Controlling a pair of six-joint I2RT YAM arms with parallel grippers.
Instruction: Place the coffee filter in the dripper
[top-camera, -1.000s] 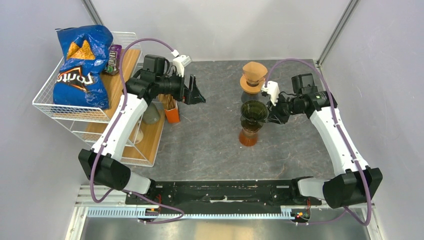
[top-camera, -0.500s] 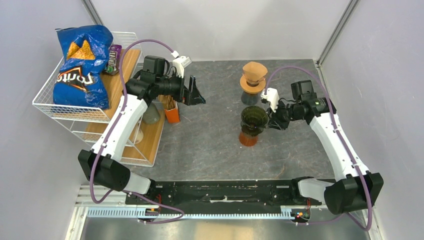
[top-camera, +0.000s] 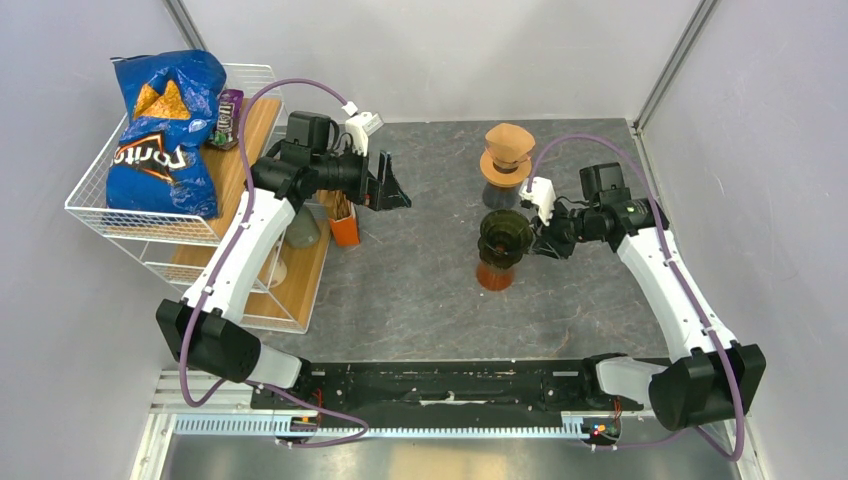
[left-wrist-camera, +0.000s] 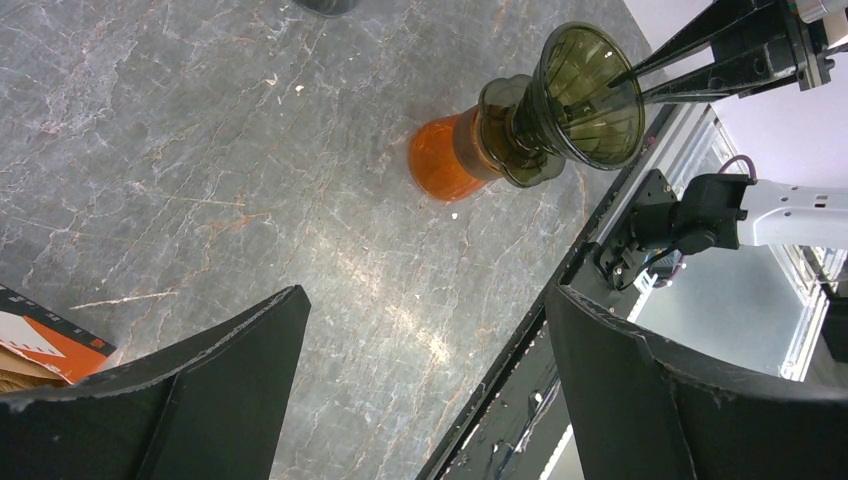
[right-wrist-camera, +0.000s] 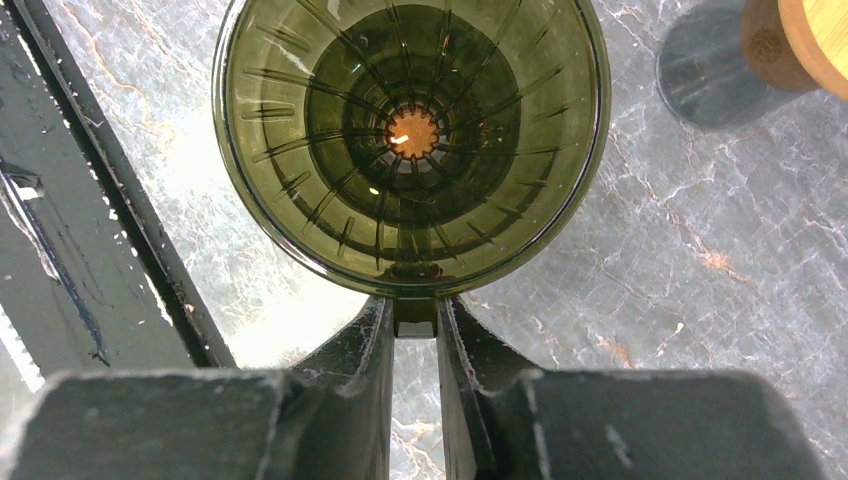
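I have the right gripper (right-wrist-camera: 415, 318) pinched on the dripper (right-wrist-camera: 410, 140) tab mid-table; the left gripper (left-wrist-camera: 425, 300) gapes empty. The filter (top-camera: 508, 140), I think the brown cone near the far edge, looks like soft, light paper: I would pinch its rim.

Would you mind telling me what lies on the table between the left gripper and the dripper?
Nothing: the top view shows only bare table between the left gripper and the dripper.

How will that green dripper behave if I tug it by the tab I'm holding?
Likely rigid: the dripper looks like moulded ribbed plastic or glass, so no flexing. Probably tippy: its wide cone stands on the narrower orange base. The right gripper pinches only its small rim tab, so it may swivel.
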